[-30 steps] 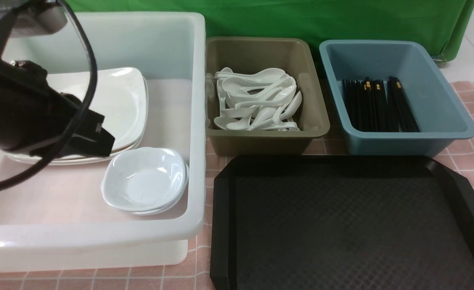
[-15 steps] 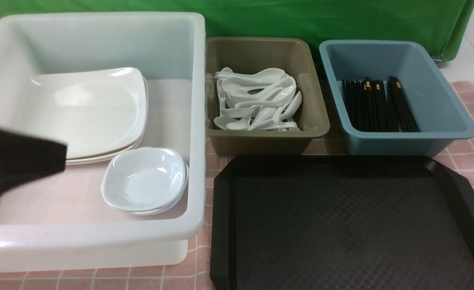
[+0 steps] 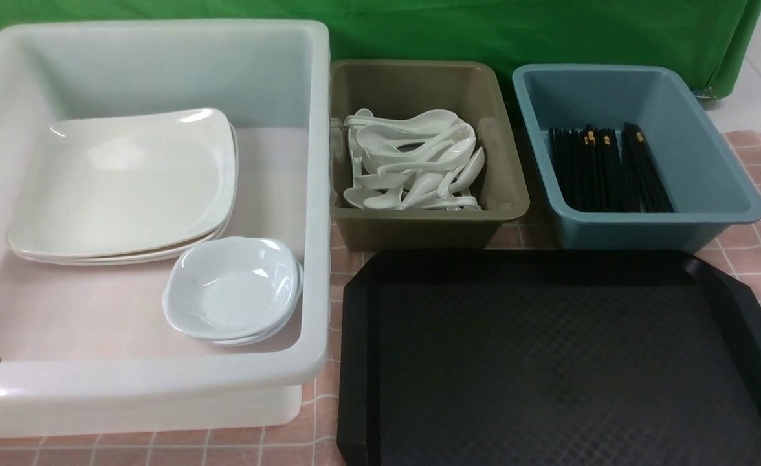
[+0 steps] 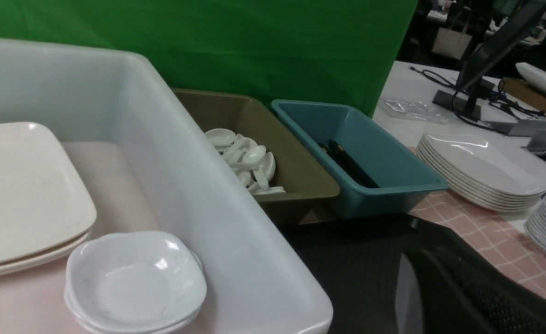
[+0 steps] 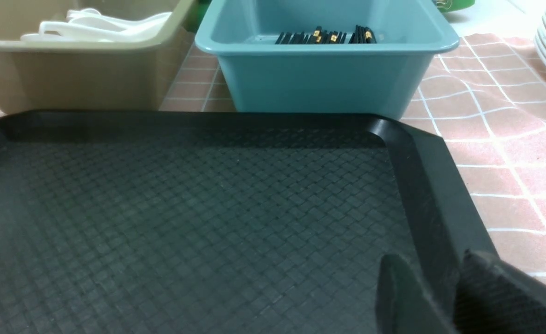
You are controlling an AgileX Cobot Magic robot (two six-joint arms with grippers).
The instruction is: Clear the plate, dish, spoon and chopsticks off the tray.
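Jaws of both arms hold nothing; tray (image 3: 549,362) carries no readable writing.

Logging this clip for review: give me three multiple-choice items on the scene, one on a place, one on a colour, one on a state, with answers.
1. Where do the white glossy soup spoons lie?
A. on the black tray
B. in the olive plastic tub
C. in the blue tub

2. What colour is the plastic tub holding the thin black chopsticks?
A. blue
B. white
C. red

3. What is the state of the black diamond-textured rectangular tray?
A. holds a plate
B. holds a spoon
C. bare

Answers:
1 B, the spoons are heaped inside the olive tub.
2 A, the sticks lie along the blue tub's floor.
3 C, the front and right wrist views show only its textured surface.
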